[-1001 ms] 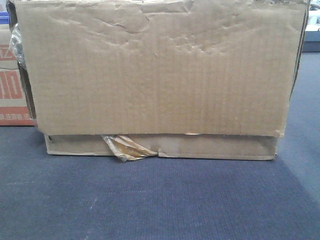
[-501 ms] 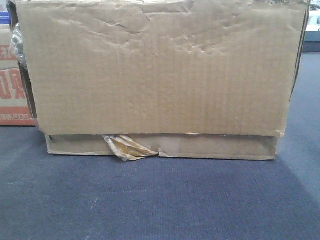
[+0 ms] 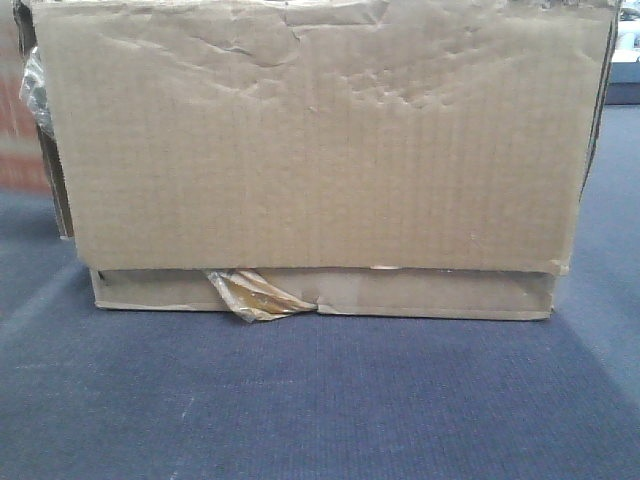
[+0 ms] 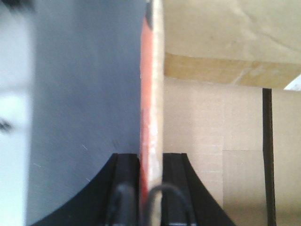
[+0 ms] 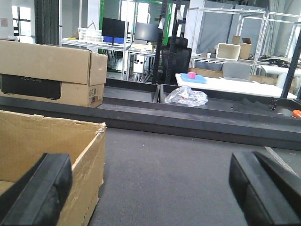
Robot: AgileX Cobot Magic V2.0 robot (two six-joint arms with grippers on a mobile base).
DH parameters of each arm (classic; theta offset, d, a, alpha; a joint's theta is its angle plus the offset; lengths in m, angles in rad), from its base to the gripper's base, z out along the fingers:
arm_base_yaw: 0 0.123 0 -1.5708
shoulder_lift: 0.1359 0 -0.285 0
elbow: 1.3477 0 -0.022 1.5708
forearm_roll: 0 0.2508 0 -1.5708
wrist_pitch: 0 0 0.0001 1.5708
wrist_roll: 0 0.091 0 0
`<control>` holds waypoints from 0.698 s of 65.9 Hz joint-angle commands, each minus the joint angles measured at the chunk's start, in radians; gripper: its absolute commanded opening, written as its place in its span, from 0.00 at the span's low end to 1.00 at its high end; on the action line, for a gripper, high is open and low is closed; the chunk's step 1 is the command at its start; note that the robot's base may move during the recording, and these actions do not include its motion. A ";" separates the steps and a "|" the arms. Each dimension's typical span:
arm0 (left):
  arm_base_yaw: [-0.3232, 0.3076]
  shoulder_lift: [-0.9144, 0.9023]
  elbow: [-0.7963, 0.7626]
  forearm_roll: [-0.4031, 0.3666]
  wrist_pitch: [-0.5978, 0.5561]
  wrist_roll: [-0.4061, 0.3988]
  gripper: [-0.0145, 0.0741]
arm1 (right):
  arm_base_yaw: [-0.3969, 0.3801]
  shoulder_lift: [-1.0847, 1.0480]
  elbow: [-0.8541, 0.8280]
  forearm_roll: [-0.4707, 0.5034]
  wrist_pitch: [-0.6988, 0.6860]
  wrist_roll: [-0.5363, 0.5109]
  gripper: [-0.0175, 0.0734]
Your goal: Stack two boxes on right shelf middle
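Box [image 3: 320, 150]: big plain brown corrugated, fills most of the front view. Sits on the table [image 3: 320, 410], set back from the near edge. Front face is wrinkled and dented along the top and smooth lower down. A narrower strip shows under the face, with torn amber tape [image 3: 255, 296] hanging at the seam left of centre. Crinkled clear film on its upper left corner. Top edge is cut off by the frame

Second box [image 4: 211, 132]: the left gripper [image 4: 150, 160] is clamped on its thin upright wall, one black finger each side. Red print on the wall's outer side, plain brown inside on the other. Bare table on the outer side

Right gripper [image 5: 150, 193]: jaws wide apart, nothing between them, low over the table. An open box [image 5: 51, 141] with a torn top rim is at its left finger; contact cannot be told, nor whether it is one of the other two

Room: wide free strip along the near edge in front of the box, narrow strips toward the left and right edges. Blurred red-brown patch at the left, unreadable. From the right wrist, open table runs to a dark raised rim [image 5: 188, 122] at the far edge

Surface: grey-blue, carpet-like weave. Beyond the rim are a labelled box [image 5: 47, 70], a plastic bag [image 5: 187, 95], metal racks [image 5: 230, 23], monitors and a white bench [image 5: 235, 87] with a pink cube [image 5: 191, 75]
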 commanded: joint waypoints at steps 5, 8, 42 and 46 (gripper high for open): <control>0.001 -0.150 -0.010 -0.024 -0.059 -0.065 0.04 | 0.003 0.004 -0.006 -0.008 -0.008 0.001 0.81; 0.001 -0.184 -0.010 -0.037 -0.073 -0.081 0.04 | 0.003 0.004 -0.006 -0.008 -0.008 0.001 0.81; -0.138 -0.336 -0.010 -0.600 -0.175 -0.093 0.04 | 0.003 0.004 -0.006 -0.008 -0.008 0.001 0.81; -0.202 -0.327 -0.010 -0.594 -0.201 -0.093 0.04 | 0.003 0.004 -0.006 -0.008 -0.008 0.001 0.81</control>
